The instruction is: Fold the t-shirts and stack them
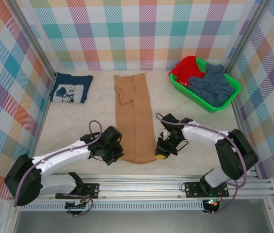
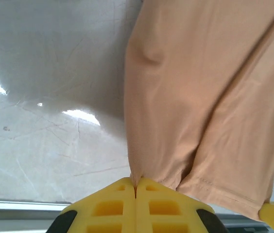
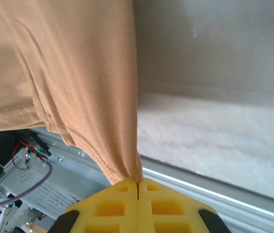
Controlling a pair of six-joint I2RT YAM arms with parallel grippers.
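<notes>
- Currently the tan-orange t-shirt point(image 1: 133, 121) lies mid-table as a long narrow strip, already folded lengthwise, running from the far side towards the arms.
- Left gripper point(image 2: 136, 184): yellow jaws pressed together with the shirt's near left corner nipped between the tips. Cloth fans up and away from the pinch.
- Right gripper point(image 3: 138, 183): jaws likewise closed tight on the near right corner, with the stitched hem bunched right at the tips.
- Both grips sit on the near hem, one per corner, probably so the edge stays straight and taut when it is carried.
- From the wrist views the near end looks a little off the table point(image 1: 78, 121), with shadow under the cloth. How high, can't say.
- Likely step: fold the near end over towards the far end to halve the strip. Crosswise fold not yet done.
- Risk: the grips are thin and right at the edge, so a corner could slip out. If the arms move unevenly, the fold will skew.
- Navy t-shirt point(image 1: 70, 88) sits far left, already folded into a flat square, white graphic up. It looks like the base of the stack, and the tan one should go on it.
- Green basket point(image 1: 188, 92) sits far right, holding a red garment point(image 1: 188, 68) and a blue-grey garment point(image 1: 214, 85), so more seems left to fold.
- Task roughly midway, judging by one shirt finished and one half-folded.
</notes>
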